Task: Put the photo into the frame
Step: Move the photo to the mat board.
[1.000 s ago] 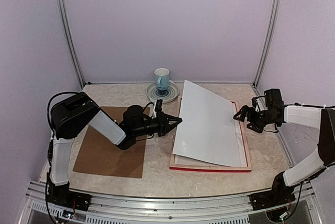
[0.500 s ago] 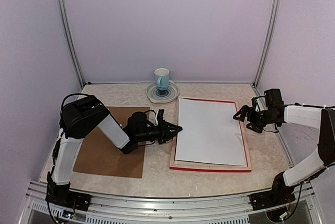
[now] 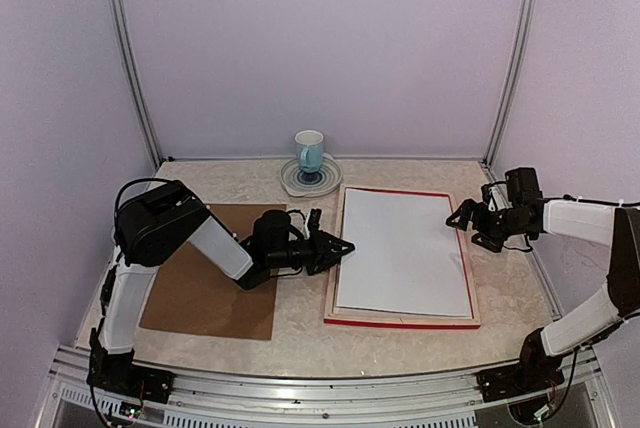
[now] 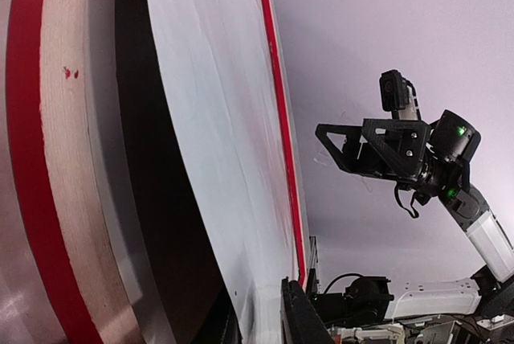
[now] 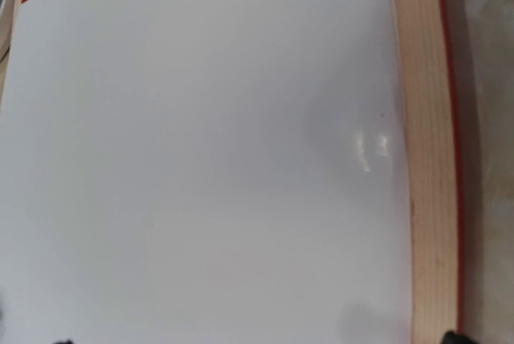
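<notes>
The photo [image 3: 405, 253] lies white side up, nearly flat over the frame [image 3: 400, 323], which rests with its pale wood back up and red edges showing. My left gripper [image 3: 345, 246] reaches in from the left at the photo's left edge. In the left wrist view that edge of the photo [image 4: 217, 119] runs between the slightly parted fingers [image 4: 299, 316], beside the frame's wood rim [image 4: 48, 159]. My right gripper [image 3: 460, 229] hovers open over the frame's right side, holding nothing. The right wrist view shows mostly the photo [image 5: 201, 159] and the frame's rim [image 5: 422, 159].
A brown board [image 3: 215, 273] lies flat on the table under my left arm. A blue and white cup [image 3: 310, 151] stands on a saucer [image 3: 296, 182] at the back, just beyond the frame's far left corner. Walls close in on three sides.
The photo, tilted up on its left side a second ago, has dropped nearly flat over the frame. My left gripper lowered with it and its jaws parted a little. The right arm stayed put.
</notes>
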You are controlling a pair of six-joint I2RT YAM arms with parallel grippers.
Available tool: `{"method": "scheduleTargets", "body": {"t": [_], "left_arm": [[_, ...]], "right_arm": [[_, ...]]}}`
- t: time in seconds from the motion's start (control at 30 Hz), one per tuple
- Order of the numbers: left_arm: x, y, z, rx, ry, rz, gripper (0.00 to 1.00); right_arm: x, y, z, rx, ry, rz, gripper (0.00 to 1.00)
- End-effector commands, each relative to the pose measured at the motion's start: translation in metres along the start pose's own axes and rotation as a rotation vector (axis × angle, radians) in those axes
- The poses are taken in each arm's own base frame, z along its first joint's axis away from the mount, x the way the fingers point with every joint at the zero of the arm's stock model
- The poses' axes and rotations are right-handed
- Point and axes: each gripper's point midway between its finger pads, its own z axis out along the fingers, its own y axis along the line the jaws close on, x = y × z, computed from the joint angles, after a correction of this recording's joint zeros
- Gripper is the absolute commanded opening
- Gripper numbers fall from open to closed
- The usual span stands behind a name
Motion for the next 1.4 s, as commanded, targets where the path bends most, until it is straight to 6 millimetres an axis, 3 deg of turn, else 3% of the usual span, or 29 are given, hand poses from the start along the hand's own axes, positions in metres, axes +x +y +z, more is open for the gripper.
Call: {"method": "scheduleTargets", "body": {"t": [0.0, 0.47, 0.77, 1.37], "left_arm": [[-0.003, -0.008, 0.006, -0.024, 0.008, 0.057, 0.19], [-0.003, -0.009, 0.019, -0.048, 0.025, 0.082, 0.23], [-0.007, -0.009, 0.012, -0.117, 0.008, 0.115, 0.35], [-0.008, -0.017, 0.011, -0.149, 0.005, 0.159, 0.47]], "right_arm": [[-0.006, -0.004, 0.001, 0.015, -0.003, 0.003, 0.99], [-0.004, -0.01, 0.005, 0.034, 0.008, 0.011, 0.99], [-0.002, -0.014, 0.006, 0.047, 0.01, 0.014, 0.99], [0.002, -0.021, 0.01, 0.073, 0.02, 0.029, 0.99]]}}
